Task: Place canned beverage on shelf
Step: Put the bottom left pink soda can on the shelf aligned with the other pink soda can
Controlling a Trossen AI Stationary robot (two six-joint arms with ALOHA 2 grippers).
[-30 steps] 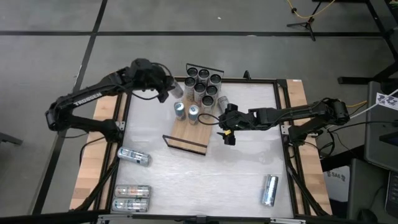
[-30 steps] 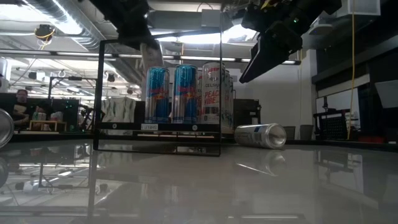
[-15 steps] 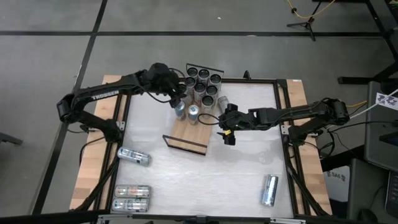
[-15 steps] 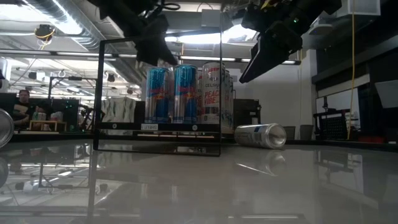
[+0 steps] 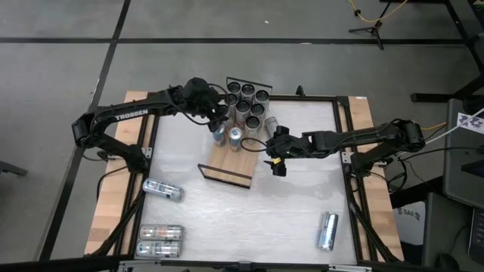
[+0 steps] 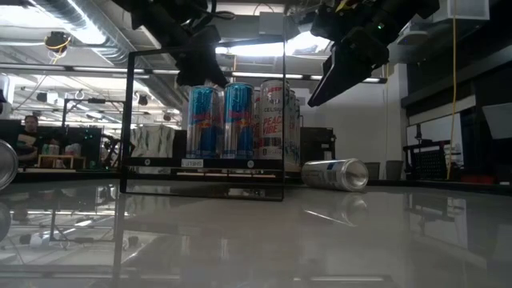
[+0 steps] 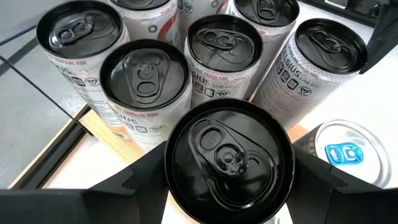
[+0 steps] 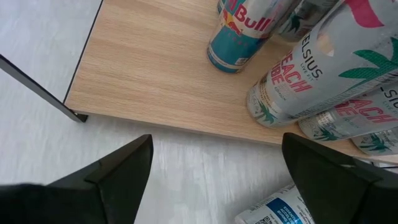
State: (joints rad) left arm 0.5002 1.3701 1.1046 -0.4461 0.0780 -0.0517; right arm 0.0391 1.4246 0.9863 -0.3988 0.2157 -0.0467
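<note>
High view: the shelf (image 5: 227, 160) lies on the white tabletop (image 5: 249, 219), a wire rail at each short end; white cans (image 5: 243, 100) crowd its far end, and two blue cans (image 5: 227, 136) stand just nearer the middle; the near half of the board is bare. The left tool (image 5: 215, 115) hangs over the far-left part of the shelf, beside the blue cans, pinching a black-topped can (image 7: 229, 163) upright between its fingers (image 7: 134, 180); from its wrist that can sits just above the packed white ones, with a blue can top beside it. The right tool (image 5: 277, 155) hovers off the shelf's right edge, its fingers (image 8: 109, 177) spread wide and holding nothing; under it lies a can on its side (image 8: 277, 208), close to the board. Other cans lie flat well apart: one at the left (image 5: 162, 190), a pair at the near-left corner (image 5: 160, 240), one near-right (image 5: 327, 230).
</note>
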